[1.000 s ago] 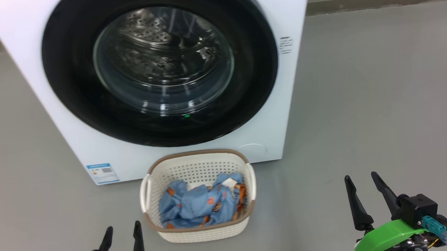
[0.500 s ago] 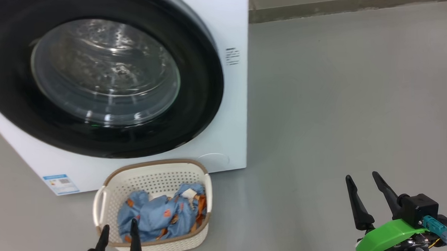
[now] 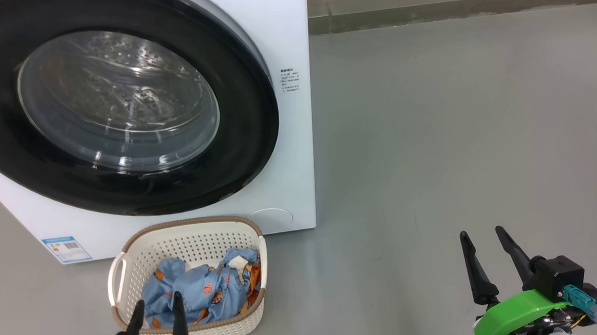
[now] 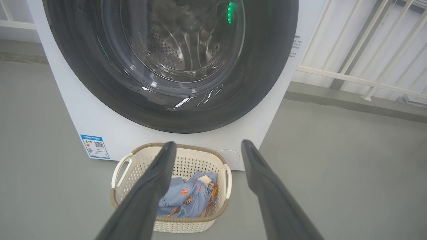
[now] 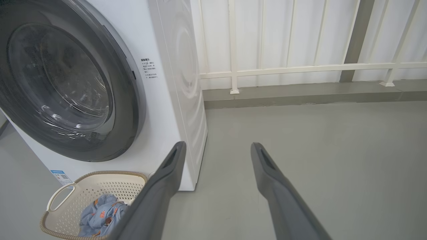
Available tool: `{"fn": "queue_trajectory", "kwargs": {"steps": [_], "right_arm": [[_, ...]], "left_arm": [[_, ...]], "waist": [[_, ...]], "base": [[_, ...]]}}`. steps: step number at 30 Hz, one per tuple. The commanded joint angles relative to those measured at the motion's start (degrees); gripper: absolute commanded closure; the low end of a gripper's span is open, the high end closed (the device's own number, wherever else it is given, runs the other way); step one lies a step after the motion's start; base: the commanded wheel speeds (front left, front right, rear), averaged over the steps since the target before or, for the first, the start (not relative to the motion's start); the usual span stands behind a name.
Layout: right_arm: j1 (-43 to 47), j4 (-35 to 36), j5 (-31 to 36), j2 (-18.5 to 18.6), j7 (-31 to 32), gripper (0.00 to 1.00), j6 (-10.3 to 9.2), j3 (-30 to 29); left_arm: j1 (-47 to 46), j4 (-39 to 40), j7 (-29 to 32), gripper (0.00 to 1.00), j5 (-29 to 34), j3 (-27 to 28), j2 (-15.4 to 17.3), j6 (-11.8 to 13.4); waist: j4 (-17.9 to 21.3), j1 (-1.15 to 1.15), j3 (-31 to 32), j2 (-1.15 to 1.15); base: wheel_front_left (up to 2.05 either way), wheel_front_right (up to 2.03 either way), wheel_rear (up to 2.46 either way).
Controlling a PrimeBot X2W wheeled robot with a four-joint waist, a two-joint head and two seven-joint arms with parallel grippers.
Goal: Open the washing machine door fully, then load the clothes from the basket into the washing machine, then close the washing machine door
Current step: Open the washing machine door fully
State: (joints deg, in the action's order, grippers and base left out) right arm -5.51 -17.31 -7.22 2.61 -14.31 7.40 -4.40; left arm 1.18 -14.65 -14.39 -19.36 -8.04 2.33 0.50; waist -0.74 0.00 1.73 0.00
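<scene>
The white washing machine [image 3: 293, 152] stands at the upper left with its round black-rimmed door [image 3: 246, 114] shut against the front. On the floor before it sits the cream basket [image 3: 131, 255] holding crumpled light blue clothes [image 3: 203, 292]. My left gripper [image 3: 155, 300] is open at the bottom left, its fingertips over the basket's near rim. Far to the right, my right gripper [image 3: 481, 232] is open above bare floor. The left wrist view shows the door [image 4: 267, 66], the basket [image 4: 186, 158] and the clothes [image 4: 186, 196] between open fingers [image 4: 156, 180].
Grey floor [image 3: 453, 130] stretches to the right of the machine. A white railing [image 5: 300, 68] on a low kerb runs behind. A blue energy sticker [image 3: 66, 248] marks the machine's lower left front.
The head camera has swung right, so the machine and basket shifted left in the picture. Both grippers keep their place in the picture and stay open.
</scene>
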Motion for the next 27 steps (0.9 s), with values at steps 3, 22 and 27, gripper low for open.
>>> {"fn": "queue_trajectory", "kwargs": {"steps": [3, 22, 27], "right_arm": [[-2.12, 1.25, -0.47, 0.27, -0.69, 0.0, 0.09, 1.71], [-1.93, 1.78, -0.67, 0.27, -0.69, 0.0, 0.09, 2.43], [-1.84, 1.8, -0.58, 0.27, -0.69, 0.0, 0.09, 2.46]], "left_arm": [[-1.75, 1.65, -0.61, 0.0, 0.62, 1.85, 0.54, 0.33], [-1.5, 1.54, -0.61, 0.0, 0.7, 1.7, 0.54, 0.91], [-1.49, 1.69, -0.61, 0.0, 0.68, 1.99, 0.54, 1.29]], "waist": [[-0.03, 0.0, 0.19, 0.0], [-0.04, 0.0, 0.36, 0.0], [-0.1, 0.0, 0.37, 0.0]], "base": [[0.0, 0.0, 0.0], [0.0, 0.0, 0.0], [0.0, 0.0, 0.0]]}}
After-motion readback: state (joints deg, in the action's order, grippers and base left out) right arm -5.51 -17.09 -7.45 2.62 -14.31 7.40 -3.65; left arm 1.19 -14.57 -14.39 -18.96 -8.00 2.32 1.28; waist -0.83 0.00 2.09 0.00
